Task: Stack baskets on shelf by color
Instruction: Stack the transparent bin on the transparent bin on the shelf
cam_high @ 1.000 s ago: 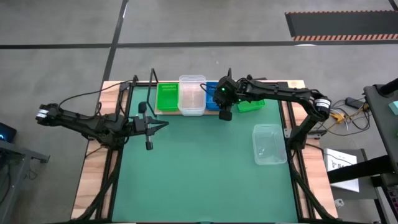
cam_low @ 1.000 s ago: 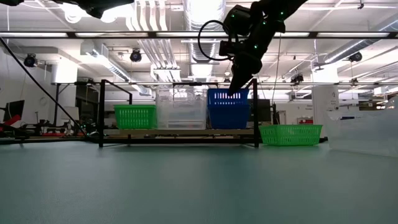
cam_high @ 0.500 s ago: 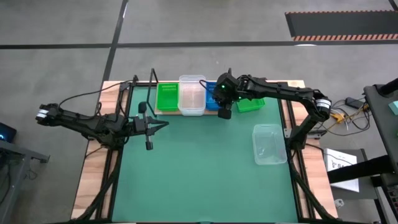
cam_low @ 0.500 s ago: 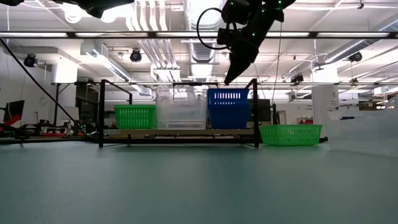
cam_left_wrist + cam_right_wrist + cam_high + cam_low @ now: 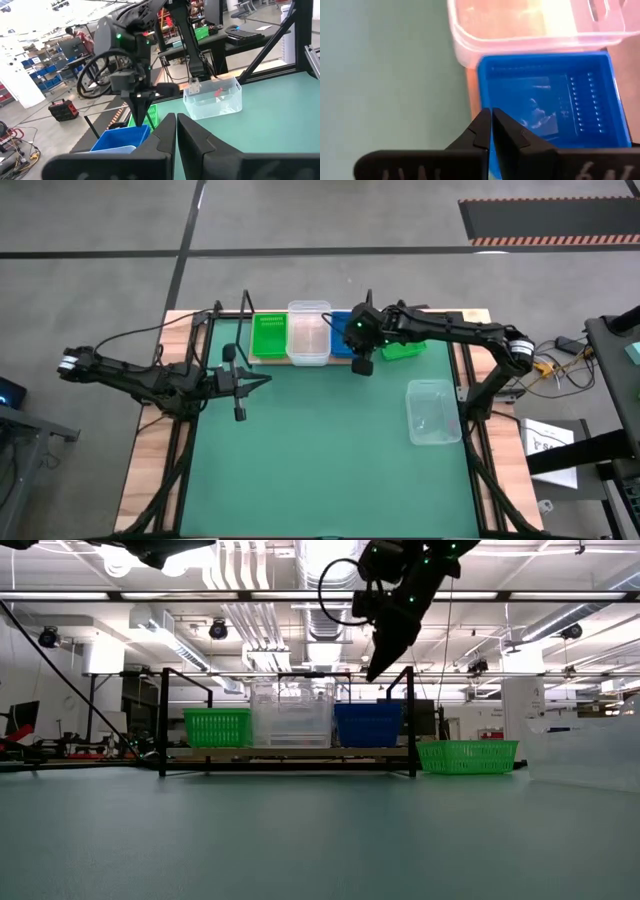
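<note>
On the wooden shelf (image 5: pixel 290 752) at the table's far edge stand green baskets (image 5: pixel 217 727), clear baskets (image 5: pixel 290 715) and blue baskets (image 5: pixel 367 724) side by side. One more green basket (image 5: pixel 405 348) sits on the table right of the shelf, and a clear basket (image 5: pixel 432 412) sits on the mat near the right edge. My right gripper (image 5: pixel 373 676) hangs shut a little above the blue baskets (image 5: pixel 550 107), touching nothing. My left gripper (image 5: pixel 240 382) waits shut over the mat's left side.
Black wire uprights (image 5: pixel 163 720) stand at both ends of the shelf (image 5: pixel 275 360). The green mat (image 5: pixel 320 450) lies open between the arms. Beyond the table are workshop racks, and a person (image 5: pixel 80 36) shows far off.
My right gripper has risen off the blue basket's rim and stays above it. The top blue basket has sunk down into the blue stack, which now stands lower on the shelf than before.
</note>
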Robot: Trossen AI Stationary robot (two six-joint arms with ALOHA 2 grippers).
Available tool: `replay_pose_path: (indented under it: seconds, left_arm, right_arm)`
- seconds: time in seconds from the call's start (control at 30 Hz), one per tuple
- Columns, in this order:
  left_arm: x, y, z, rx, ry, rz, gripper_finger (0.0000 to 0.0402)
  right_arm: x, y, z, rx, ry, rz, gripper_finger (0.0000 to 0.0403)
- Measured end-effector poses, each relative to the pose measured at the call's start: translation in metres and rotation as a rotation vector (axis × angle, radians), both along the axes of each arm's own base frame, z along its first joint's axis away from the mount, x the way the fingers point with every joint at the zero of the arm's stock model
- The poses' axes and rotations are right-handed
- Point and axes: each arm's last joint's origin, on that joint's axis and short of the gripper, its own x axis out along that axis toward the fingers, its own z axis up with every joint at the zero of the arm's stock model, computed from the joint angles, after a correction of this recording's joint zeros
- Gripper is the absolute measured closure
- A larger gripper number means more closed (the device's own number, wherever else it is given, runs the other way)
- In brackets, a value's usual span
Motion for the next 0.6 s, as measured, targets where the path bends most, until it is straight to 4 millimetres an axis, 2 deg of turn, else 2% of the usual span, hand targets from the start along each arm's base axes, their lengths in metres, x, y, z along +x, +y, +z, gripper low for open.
replay_pose_path:
  seconds: [0.1,0.23,0.43,0.6]
  left_arm:
    - [0.0,0.0,0.0,0.001,0.003,0.0,0.0402]
    - [0.001,0.0,-0.001,0.002,0.01,0.0,0.0402]
    - [0.004,-0.001,-0.003,0.002,0.022,0.0,0.0402]
    - [0.009,-0.002,-0.007,-0.001,0.042,0.0,0.0402]
  right_arm:
    - [-0.001,0.015,0.006,0.009,-0.007,0.023,0.0394]
    - [0.0,0.045,0.013,0.053,-0.017,0.045,0.0394]
    - [0.007,0.107,0.012,0.115,-0.024,0.143,0.0394]
    - [0.003,0.159,0.003,0.158,0.002,0.225,0.0394]
